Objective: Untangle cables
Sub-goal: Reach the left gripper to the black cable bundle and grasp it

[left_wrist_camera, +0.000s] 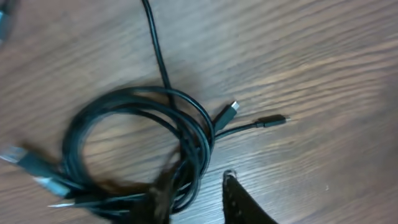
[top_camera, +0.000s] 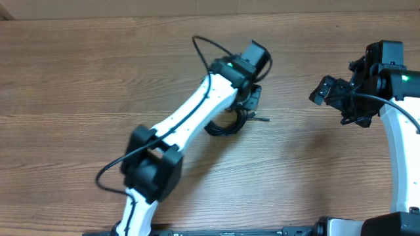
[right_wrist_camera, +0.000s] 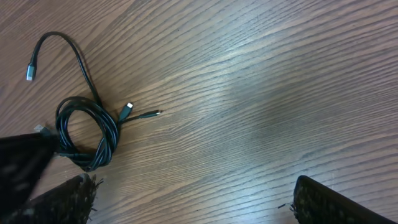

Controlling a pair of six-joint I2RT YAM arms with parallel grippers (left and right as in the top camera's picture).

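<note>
The cables are thin black cords lying in one tangled coil on the wooden table. Two small plug ends stick out to the right of the coil, and one cord runs off toward the top. My left gripper is only slightly open and low over the coil's right side, with strands lying between its fingers. In the overhead view the coil lies just under the left gripper. My right gripper is open and empty, well to the right. The right wrist view shows the coil far from its own fingers.
The wooden table fills every view. A loose cord end with a silver plug curls away from the coil. The left arm stretches diagonally from the front edge, with its own thicker black wire looping beside it.
</note>
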